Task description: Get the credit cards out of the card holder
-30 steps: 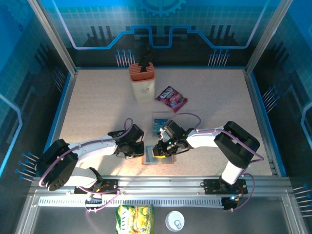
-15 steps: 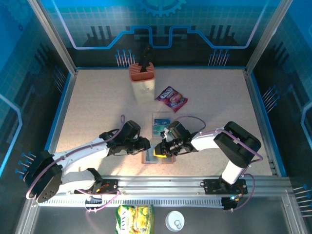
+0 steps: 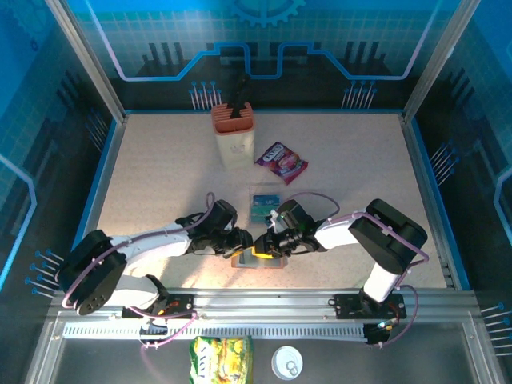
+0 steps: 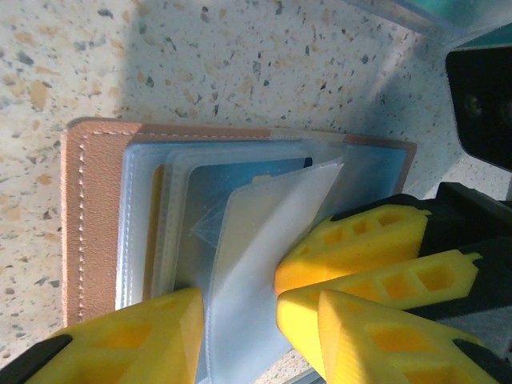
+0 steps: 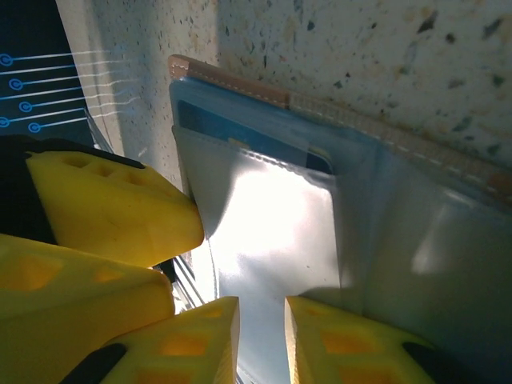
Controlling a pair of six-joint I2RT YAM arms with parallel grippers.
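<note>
The salmon-brown card holder lies open near the table's front edge, its clear sleeves fanned out. A blue credit card sits inside one sleeve. One clear sleeve flap curls upward. My left gripper is open and straddles that flap. My right gripper comes in from the other side, its fingers a narrow gap apart, tips resting on a clear sleeve. The two grippers almost touch over the holder.
A flat teal-blue item lies just behind the holder. Farther back are a purple snack packet and an orange-topped cream container. The metal front rail runs close below the holder. Blue walls enclose the table.
My left gripper slid right onto the holder and went from shut to open around a sleeve flap. The right gripper stayed on the holder, barely shifting.
</note>
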